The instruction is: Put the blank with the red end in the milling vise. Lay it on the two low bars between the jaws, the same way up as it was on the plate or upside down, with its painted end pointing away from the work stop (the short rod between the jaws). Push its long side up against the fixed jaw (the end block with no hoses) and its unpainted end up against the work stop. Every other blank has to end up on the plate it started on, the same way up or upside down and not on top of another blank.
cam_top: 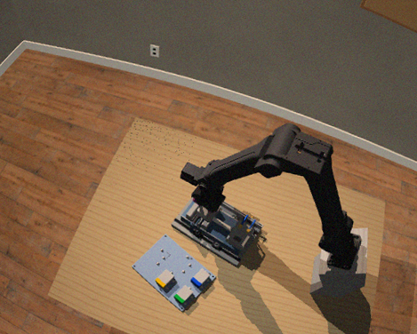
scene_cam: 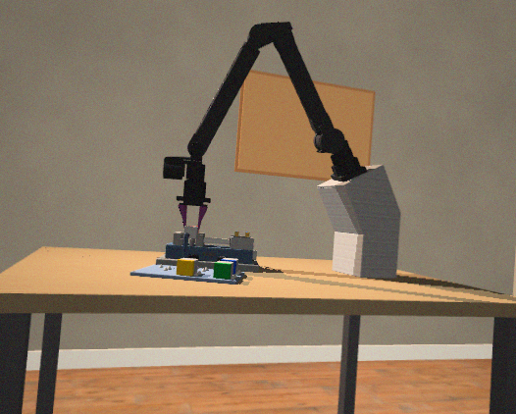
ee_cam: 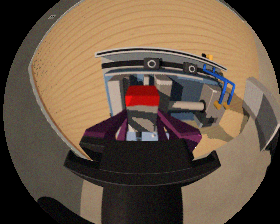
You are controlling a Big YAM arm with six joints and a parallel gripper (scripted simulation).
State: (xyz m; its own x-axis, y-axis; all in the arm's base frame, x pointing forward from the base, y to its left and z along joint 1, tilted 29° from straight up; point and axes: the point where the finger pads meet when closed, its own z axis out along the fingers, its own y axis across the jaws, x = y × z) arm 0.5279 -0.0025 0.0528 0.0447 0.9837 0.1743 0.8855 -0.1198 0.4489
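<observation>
My gripper (ee_cam: 143, 128) is shut on the blank with the red end (ee_cam: 143, 105) and holds it just over the milling vise (cam_top: 218, 229), near the end block with no hoses. In the wrist view the red end points away from me and the vise's piston rod (ee_cam: 188, 106) lies to its right. In the side view the purple fingers (scene_cam: 192, 218) hold the grey blank (scene_cam: 191, 232) level with the tops of the jaws. I cannot tell whether the blank touches the low bars. The jaw with blue hoses (cam_top: 247, 225) is at the vise's other end.
A blue plate (cam_top: 173, 272) lies in front of the vise with a yellow-ended blank (cam_top: 164, 280), a blue-ended blank (cam_top: 200, 278) and a green-ended blank (cam_top: 184, 294), each apart. The arm's white pedestal (cam_top: 341, 268) stands to the right on the table.
</observation>
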